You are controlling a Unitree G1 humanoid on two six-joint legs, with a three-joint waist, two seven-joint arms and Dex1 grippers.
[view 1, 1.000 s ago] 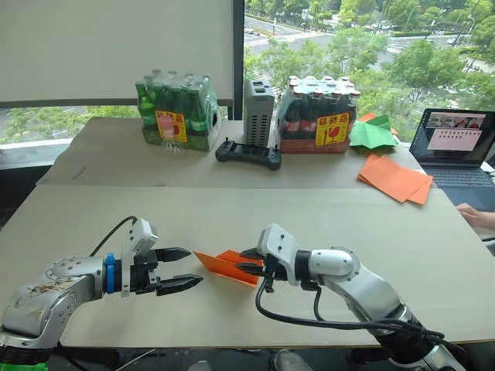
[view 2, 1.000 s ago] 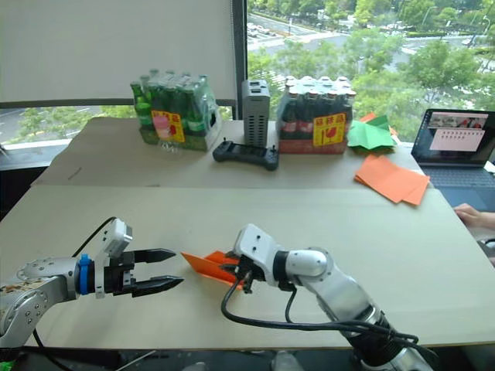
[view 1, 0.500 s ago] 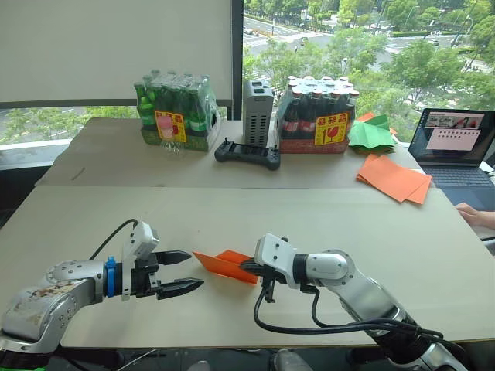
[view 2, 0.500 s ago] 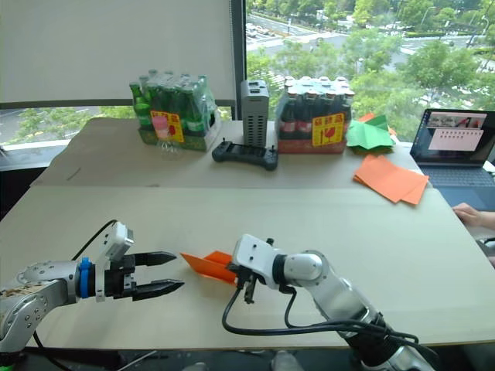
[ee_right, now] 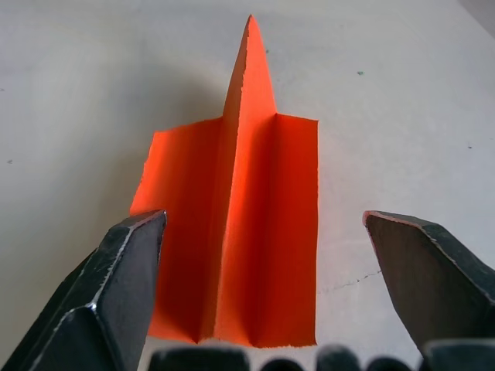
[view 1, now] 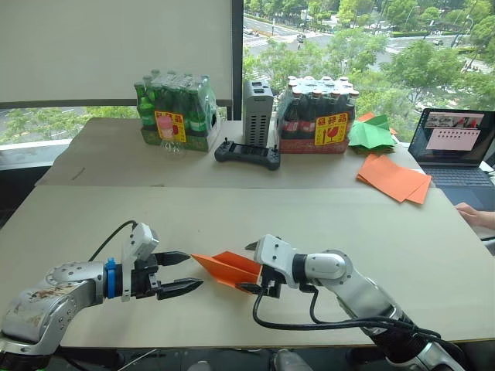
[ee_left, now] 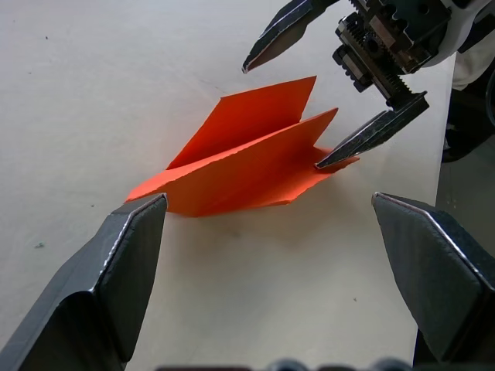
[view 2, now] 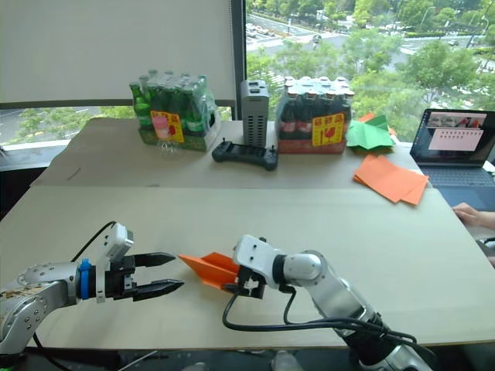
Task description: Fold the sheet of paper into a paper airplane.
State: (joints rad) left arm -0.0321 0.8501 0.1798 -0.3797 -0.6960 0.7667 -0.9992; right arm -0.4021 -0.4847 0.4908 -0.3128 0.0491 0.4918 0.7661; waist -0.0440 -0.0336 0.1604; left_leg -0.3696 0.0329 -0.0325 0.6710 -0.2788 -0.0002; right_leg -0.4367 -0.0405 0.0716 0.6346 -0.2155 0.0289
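The small pointed orange paper airplane (view 1: 229, 267) lies lower centre on the table, nose toward the open left gripper (view 1: 183, 271), tail between the nearer right gripper's (view 1: 252, 268) spread, empty fingers.

— What are you looking at on the desk (view 1: 93, 224), counted?
— You're seeing one paper airplane (view 1: 229, 267), two claws, the left claw (view 1: 184, 271) and the right claw (view 1: 249, 267), two bottle packs, one controller (view 1: 247, 154), one laptop (view 1: 456, 147).
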